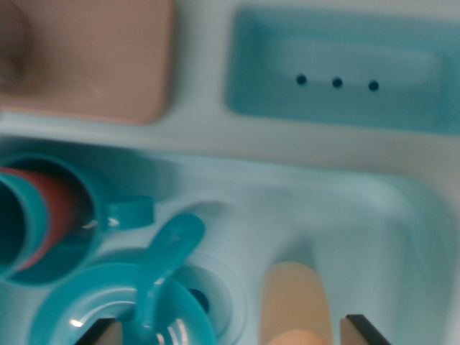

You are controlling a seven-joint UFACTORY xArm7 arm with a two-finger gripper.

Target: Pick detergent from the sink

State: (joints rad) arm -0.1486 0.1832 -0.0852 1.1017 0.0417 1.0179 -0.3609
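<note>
Wrist view, looking down into a pale blue toy sink (374, 215); the whole picture is blurring slightly.

Gripper (233, 332): only the two fingertips are showing at the bottom edge, one at the wrist view's left (104, 332) and one at the wrist view's right (363, 329). They are standing wide apart with nothing between them pressed by either pad, so the gripper is spread open.

Detergent bottle (296, 302): a peach-coloured, rounded body is standing upright in the sink basin at the bottom of the frame, just inside the right-hand fingertip and apart from it. Its top is running off the picture's edge; no cap or label is making itself out.

Other items in the sink, at the wrist view's left: a teal cup (54, 223) with a handle is standing upright, mouth facing up, with a red cup (61, 212) nested inside it. Below it a teal plate (108, 309) is sitting with a teal spoon (162, 269) resting across it, the spoon's handle pointing up and right. The sink drain (205, 298) is showing just beside the plate's right rim.

Beyond the sink's far rim: a teal recessed tray (338, 72) with three dark holes in a row, and at upper left a pinkish-tan board (100, 57) lying flat on the bench.
</note>
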